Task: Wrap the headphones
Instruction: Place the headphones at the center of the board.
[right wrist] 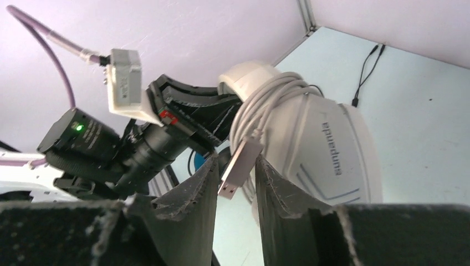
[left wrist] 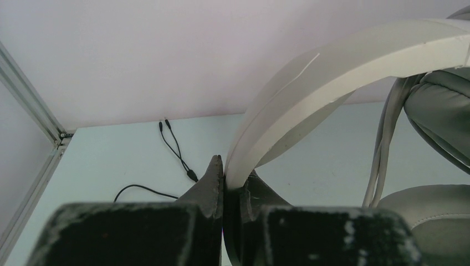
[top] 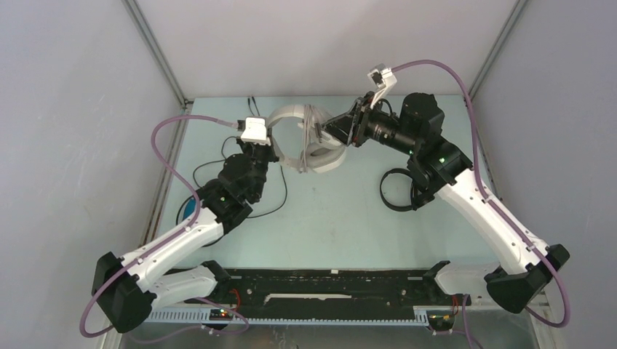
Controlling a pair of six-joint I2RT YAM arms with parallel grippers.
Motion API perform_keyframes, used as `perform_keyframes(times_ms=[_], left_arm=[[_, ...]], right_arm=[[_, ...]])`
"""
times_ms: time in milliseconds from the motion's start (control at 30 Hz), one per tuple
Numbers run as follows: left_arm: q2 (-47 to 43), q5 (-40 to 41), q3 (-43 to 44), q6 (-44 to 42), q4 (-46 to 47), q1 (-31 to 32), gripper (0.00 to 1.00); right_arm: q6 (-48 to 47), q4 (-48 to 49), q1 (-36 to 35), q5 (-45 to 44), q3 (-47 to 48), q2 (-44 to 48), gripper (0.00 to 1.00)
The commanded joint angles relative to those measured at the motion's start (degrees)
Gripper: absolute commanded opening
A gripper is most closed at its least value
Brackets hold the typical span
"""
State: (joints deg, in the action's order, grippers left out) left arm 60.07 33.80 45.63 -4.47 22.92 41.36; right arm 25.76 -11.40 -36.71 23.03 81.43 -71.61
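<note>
Evidently the winding of the white-grey headphones (top: 313,149) is at its last stage. They are held up at twelve o'clock of the table (top: 327,233), near its far edge, between the two arms. The left gripper (left wrist: 224,180) is closed tight on the middle of the pale headband (left wrist: 354,55), pinning the set upright from its nine o'clock side. At its three o'clock the right gripper (right wrist: 236,166) has its jaws parted, and the flat silver plug (right wrist: 244,158) hangs between them with a gap on the left side, so it looks loose and not gripped. Above the plug the grey cable (right wrist: 260,97) lies in several turns around the arm of the ear cup (right wrist: 327,155). I judge the step in hand to be letting go of the cable end once the coil is made. The next move calls for moving the right fingers further in and closing them again at the plug without pulling a turn off, while the left grip steadies the band; if the tail sags, it wants tucking under a turn. The smaller all-black headphones (top: 399,190) lie at three o'clock of the table, partly under the right arm. The blue-banded pair (top: 190,209) lies at nine o'clock, mostly hidden by the left arm, with a thin black cable (left wrist: 192,175) loose on the surface, so those look unwrapped.
</note>
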Motion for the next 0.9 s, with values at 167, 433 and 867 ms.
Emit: perform_keyframes(times_ms=[167, 433, 867], left_arm=[[-3.03, -1.37, 2.69, 3.18, 5.88, 0.36, 0.00], [-3.07, -1.29, 3.06, 3.87, 5.49, 0.33, 0.00], [-1.64, -2.36, 6.49, 11.19, 1.28, 0.30, 0.00]], right_arm=[[-0.55, -1.48, -0.62, -3.37, 8.64, -6.10, 0.35], [-3.28, -7.79, -2.88, -6.72, 11.85, -9.06, 0.31], [-3.74, -5.83, -7.61, -11.79, 3.73, -6.87, 0.11]])
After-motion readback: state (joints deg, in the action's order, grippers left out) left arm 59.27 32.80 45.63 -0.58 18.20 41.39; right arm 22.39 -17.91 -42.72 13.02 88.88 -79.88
